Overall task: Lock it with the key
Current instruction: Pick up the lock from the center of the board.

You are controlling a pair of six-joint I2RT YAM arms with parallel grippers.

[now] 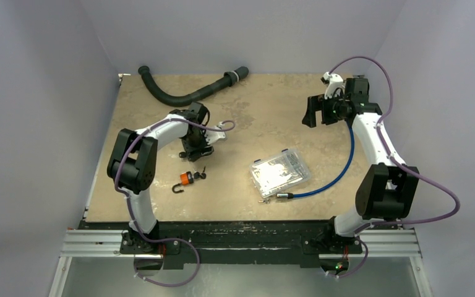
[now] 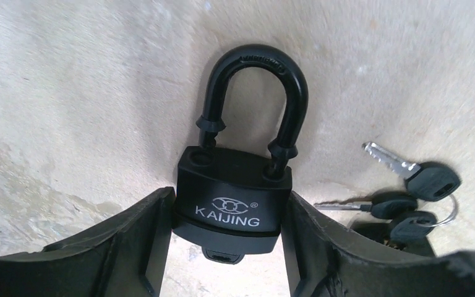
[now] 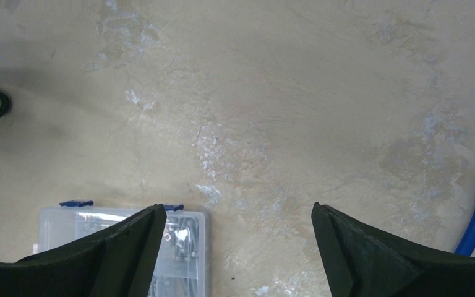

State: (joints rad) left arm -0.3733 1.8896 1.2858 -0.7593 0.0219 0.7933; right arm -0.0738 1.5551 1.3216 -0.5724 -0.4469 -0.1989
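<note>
Padlock — your left jaws are clamping only its lower body, so it's risking twisting loose; right jaws are hanging released.

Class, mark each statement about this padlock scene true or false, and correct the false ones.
1. The padlock lies between the left fingers. True.
2. The keys are inside the clear box. False: they lie on the table beside the padlock.
3. The right fingers are spread apart and hold nothing. True.
4. The padlock's shackle is red. False: it is black.
</note>
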